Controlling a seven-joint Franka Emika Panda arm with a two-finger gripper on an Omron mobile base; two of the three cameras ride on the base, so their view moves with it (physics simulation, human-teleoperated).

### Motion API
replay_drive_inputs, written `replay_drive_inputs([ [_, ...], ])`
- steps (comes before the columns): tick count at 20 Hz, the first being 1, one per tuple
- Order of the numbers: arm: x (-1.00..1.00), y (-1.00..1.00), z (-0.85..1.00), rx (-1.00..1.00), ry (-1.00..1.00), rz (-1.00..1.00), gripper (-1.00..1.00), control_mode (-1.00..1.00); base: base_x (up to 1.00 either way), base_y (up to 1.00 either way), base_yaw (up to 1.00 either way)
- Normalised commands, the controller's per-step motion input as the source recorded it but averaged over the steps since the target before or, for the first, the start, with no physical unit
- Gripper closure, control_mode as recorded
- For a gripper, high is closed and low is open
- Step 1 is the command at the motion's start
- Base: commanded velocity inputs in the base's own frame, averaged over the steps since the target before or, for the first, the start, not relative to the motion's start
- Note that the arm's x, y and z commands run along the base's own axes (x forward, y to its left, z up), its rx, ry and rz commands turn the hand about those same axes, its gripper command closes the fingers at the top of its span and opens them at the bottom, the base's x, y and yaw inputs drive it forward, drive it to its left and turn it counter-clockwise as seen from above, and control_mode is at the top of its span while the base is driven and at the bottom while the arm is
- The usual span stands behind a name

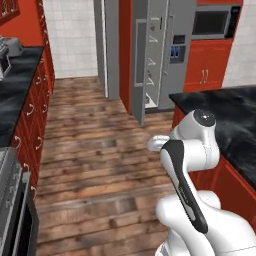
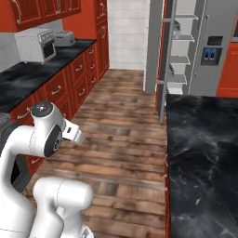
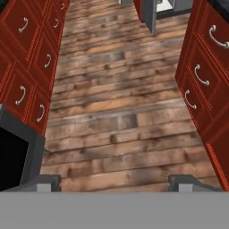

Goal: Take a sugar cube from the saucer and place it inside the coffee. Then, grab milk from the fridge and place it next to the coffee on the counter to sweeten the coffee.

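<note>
The fridge [image 1: 160,55] sits at the far end of the aisle with its door [image 2: 163,60] swung open, white shelves showing, so the milk run looks like the step in hand; can't make out the carton on those shelves from here, too small and blurry. The claw [image 3: 116,181] is released, tips spread wide with nothing between them, aimed down the wooden floor [image 3: 120,112] toward the fridge; makes sense if it's lining up for a grab. The black counter [image 2: 204,158] runs along the right, another counter with a toaster oven [image 2: 36,45] on the left; the open door edge crowds the aisle a bit.
</note>
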Motion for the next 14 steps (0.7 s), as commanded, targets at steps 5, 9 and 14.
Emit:
replay_drive_inputs([
  [5, 0.00, 0.00, 0.00, 0.00, 0.00, 0.00, -1.00, 1.00, 1.00, -0.19, 0.03],
  [9, 0.00, 0.00, 0.00, 0.00, 0.00, 0.00, -1.00, 1.00, 1.00, -0.33, 0.03],
  [14, 0.00, 0.00, 0.00, 0.00, 0.00, 0.00, -1.00, 1.00, 1.00, -0.29, 0.03],
])
